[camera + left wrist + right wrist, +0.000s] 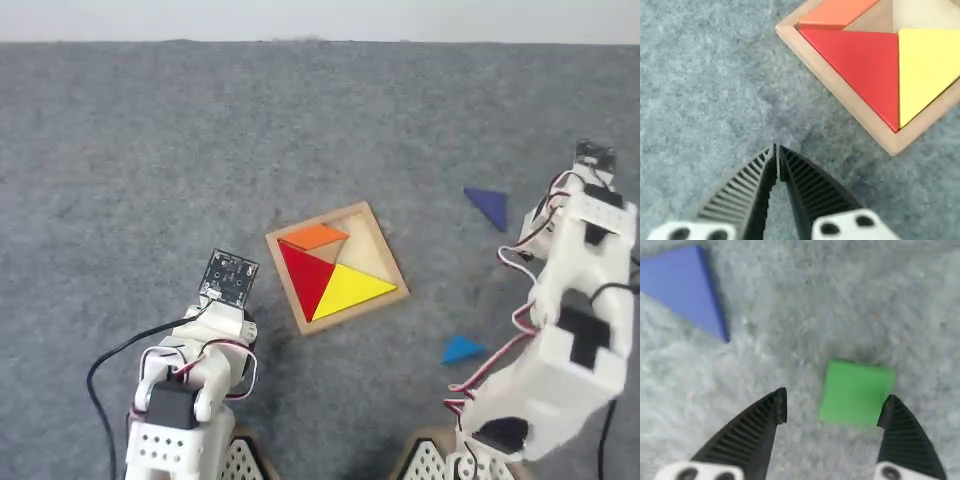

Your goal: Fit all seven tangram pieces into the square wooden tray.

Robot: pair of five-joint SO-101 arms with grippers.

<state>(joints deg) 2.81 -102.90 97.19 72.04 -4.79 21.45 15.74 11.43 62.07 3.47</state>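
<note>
Left gripper (777, 150) is clenched, tips pressed together with nothing between them, low over the grey mat (150, 150). The square wooden tray (287, 286) lies just ahead of those tips and off toward the other arm, with a strip of bare mat between the tips and the nearest rim. In the tray the red triangle (305, 275) sits against the rim closest to this gripper, the yellow triangle (352, 288) touches it on the far side, and the orange piece (314, 236) sits beyond the red one at a corner. A small brown triangle lies between the orange piece and the red and yellow triangles; the rest of the tray floor is bare wood. Right gripper (836, 405) is spread wide, holding nothing. The green square (856, 391) lies flat on the mat between its two fingers, closer to one of them; contact with that finger cannot be told. The dark blue triangle (488, 205) lies farther out past the tips, on the tray side, apart from the green square. The light blue triangle (461, 349) lies back beside the right arm, between it and the tray, well apart from both grippers.
</note>
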